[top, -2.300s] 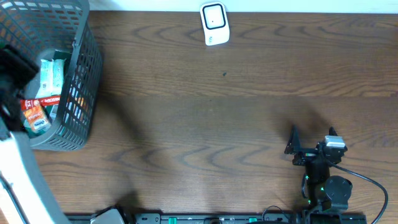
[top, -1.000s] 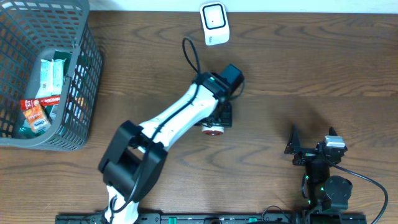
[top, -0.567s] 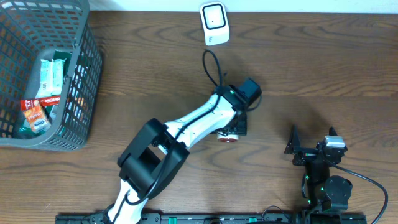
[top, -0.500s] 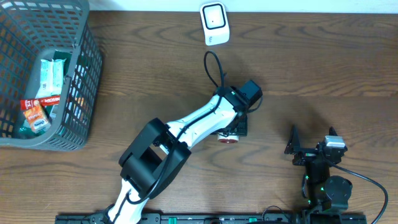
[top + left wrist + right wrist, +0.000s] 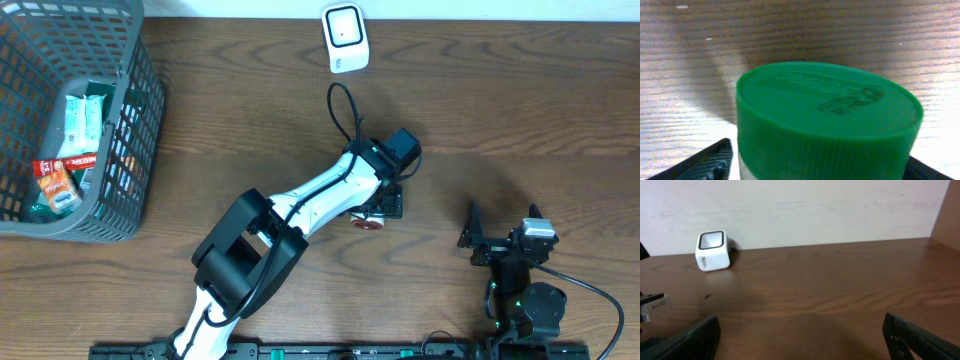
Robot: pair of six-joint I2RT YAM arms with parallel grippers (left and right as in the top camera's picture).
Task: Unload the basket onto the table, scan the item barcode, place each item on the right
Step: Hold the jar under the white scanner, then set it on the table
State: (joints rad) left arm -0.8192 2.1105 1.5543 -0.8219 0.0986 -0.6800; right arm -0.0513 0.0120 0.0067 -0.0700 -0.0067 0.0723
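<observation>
The item is a small jar with a green ribbed lid [image 5: 827,107] and a pale body; from overhead only its red-and-white end [image 5: 368,222] peeks out under the left wrist. My left gripper [image 5: 382,208] [image 5: 820,167] straddles it at mid-table, jaws open, and a thin gap shows between the left finger [image 5: 705,162] and the jar. The white scanner [image 5: 345,38] [image 5: 712,251] stands at the table's far edge. Open and holding nothing, my right gripper [image 5: 503,228] [image 5: 800,340] rests at the front right.
A grey mesh basket [image 5: 125,150] with several packets in it stands at the far left. The left arm [image 5: 300,205] stretches diagonally across the middle of the wooden table. A pale wall rises behind the scanner.
The left arm carried the jar from the basket side to mid-table. In the last half second its jaws spread apart from the jar. The right arm stayed still.
</observation>
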